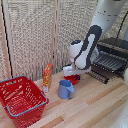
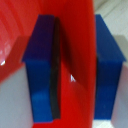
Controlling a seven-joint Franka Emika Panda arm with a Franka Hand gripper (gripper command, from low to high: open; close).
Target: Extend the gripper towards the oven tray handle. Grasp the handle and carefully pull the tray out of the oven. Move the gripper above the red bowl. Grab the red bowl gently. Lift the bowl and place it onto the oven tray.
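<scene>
The gripper (image 1: 72,74) is closing its blue fingers (image 2: 42,70) on the rim of the red bowl (image 1: 73,78), just beside the blue mug (image 1: 65,89). The tray (image 1: 107,62) juts out of the oven (image 1: 116,46), beyond the bowl. The red mesh basket (image 1: 20,97) (contents unclear) stands well apart from the mug. Only the wrist view shows the rim between the fingers.

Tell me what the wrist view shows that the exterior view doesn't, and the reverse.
Only the wrist view shows the blue fingertips straddling the rim of the red bowl, one on each side of it.

Only the exterior view shows the surroundings: the oven with the tray pulled out, the blue mug, the red mesh basket and the orange carton.

Both show the gripper at the red bowl.
</scene>
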